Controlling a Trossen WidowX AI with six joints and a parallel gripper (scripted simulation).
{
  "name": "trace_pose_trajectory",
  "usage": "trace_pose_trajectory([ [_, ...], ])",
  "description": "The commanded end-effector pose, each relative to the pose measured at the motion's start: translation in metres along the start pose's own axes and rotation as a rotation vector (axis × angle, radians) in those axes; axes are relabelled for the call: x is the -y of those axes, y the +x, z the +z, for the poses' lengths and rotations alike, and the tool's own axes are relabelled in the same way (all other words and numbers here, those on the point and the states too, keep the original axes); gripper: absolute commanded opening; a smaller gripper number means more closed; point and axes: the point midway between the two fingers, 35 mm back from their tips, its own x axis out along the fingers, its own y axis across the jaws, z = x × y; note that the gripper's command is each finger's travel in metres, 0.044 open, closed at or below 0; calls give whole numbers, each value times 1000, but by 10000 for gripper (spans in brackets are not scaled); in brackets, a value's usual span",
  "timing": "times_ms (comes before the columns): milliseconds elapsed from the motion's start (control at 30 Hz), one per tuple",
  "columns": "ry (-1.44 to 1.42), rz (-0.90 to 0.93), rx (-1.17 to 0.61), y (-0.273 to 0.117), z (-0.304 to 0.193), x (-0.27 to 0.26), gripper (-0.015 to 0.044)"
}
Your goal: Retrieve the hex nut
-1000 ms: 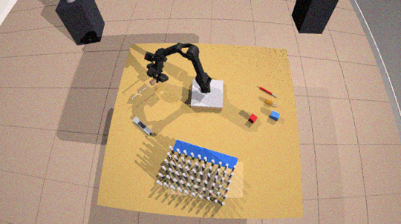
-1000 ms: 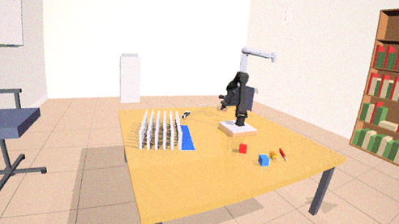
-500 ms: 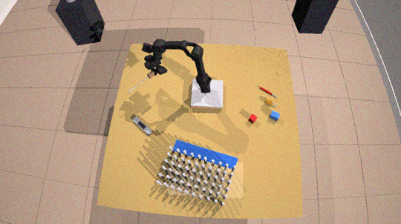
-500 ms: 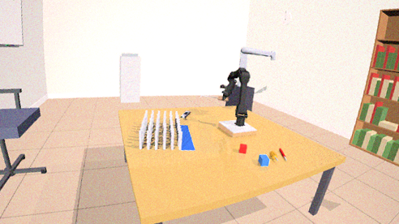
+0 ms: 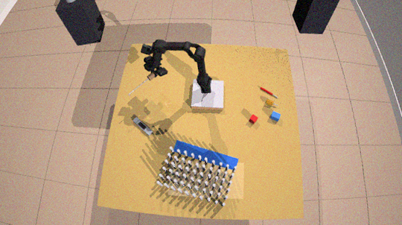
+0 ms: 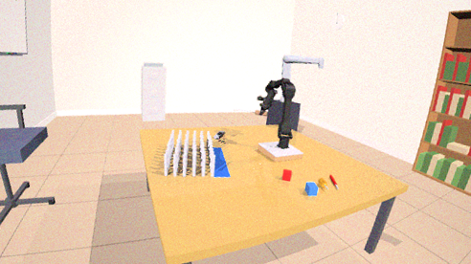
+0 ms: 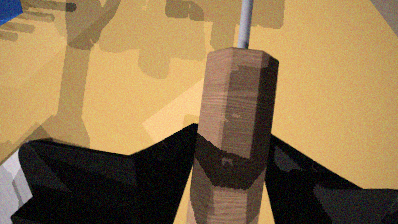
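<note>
My gripper (image 5: 154,74) (image 6: 262,112) (image 7: 229,135) is shut on the wooden handle of a tool (image 5: 151,76) (image 7: 237,100) with a thin metal rod (image 5: 138,87) (image 7: 244,25). It holds the tool above the table at the far left; the rod points away from the hand. The rod's tip is outside the wrist view. The standing spacers (image 5: 206,159) (image 6: 168,154) form an upright field near the front of the table. The blue taped strip (image 5: 205,154) (image 6: 222,165) (image 7: 7,11) lies along their robot-facing side. The nut cannot be made out.
A grey device (image 5: 142,125) (image 6: 220,135) lies between the held tool and the spacers. Beyond the arm's white base (image 5: 219,95) (image 6: 281,152) are a red cube (image 5: 253,119) (image 6: 287,175), a blue cube (image 5: 275,116) (image 6: 311,189), a yellow item (image 5: 270,103) and a red pen-like item (image 5: 268,92) (image 6: 334,181).
</note>
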Motion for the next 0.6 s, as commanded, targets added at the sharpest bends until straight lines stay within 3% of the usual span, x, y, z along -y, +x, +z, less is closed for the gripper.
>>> trace_pose_trajectory([
  [0,-20,5,-6,1,14,-19,0],
  [567,-113,43,-26,12,56,-100,0],
])
